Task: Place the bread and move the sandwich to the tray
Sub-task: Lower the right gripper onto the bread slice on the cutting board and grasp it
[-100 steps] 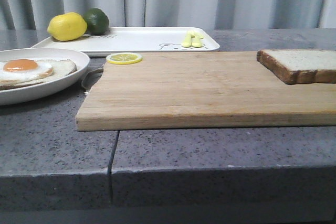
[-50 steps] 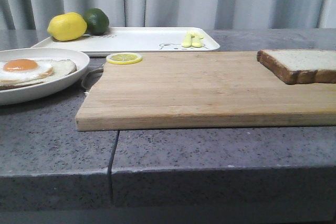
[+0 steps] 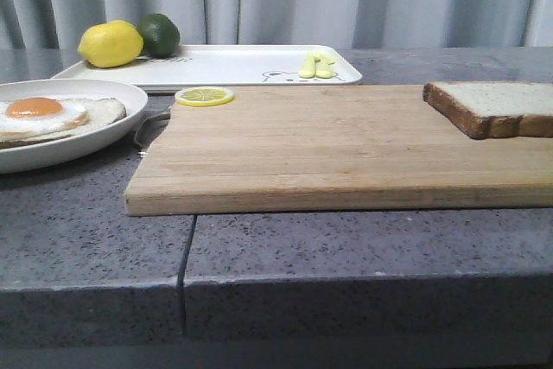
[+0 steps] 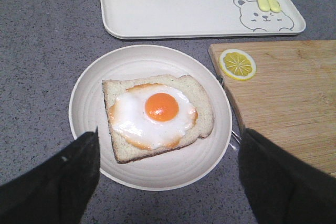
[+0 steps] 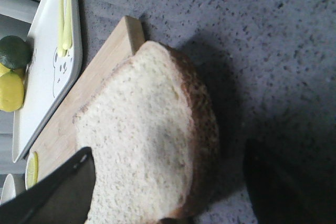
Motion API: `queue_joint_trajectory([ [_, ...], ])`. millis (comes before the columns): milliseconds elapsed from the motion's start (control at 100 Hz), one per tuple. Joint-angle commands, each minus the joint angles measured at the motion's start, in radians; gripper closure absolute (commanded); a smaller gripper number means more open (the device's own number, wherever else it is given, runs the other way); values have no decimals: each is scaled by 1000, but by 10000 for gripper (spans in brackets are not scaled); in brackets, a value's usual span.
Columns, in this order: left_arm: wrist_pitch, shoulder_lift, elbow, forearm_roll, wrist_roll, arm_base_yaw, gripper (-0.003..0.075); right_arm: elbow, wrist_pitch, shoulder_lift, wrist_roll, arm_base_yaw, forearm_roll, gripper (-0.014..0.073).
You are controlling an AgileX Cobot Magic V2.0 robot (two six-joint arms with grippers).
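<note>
Fingers (image 5: 163,192) of our right arm spread wide, empty, straddling the bread (image 5: 147,140) on the cutting board's (image 3: 328,144) right end; left fingers (image 4: 168,182) gape over the egg toast (image 4: 157,114).

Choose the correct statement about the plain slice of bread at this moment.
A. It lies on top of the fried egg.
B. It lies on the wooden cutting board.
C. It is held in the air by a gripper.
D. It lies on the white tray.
B. The bread lies flat on the far right part of the cutting board, apart from the egg toast on the plate.
</note>
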Motion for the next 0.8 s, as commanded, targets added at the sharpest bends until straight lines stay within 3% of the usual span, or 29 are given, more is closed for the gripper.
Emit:
queue_joint_trajectory([
  [0, -68, -1, -35, -15, 0, -5, 207, -22, 27, -5, -18, 3, 28, 12],
  [560, -68, -1, -35, -15, 0, -5, 207, -21, 0, 47, -46, 47, 60, 15],
  [660, -68, -1, -35, -15, 0, -5, 207, -21, -10, 47, -45, 47, 59, 87],
  [790, -68, -1, -35, -15, 0, -5, 207, -19, -19, 47, -45, 47, 58, 264],
])
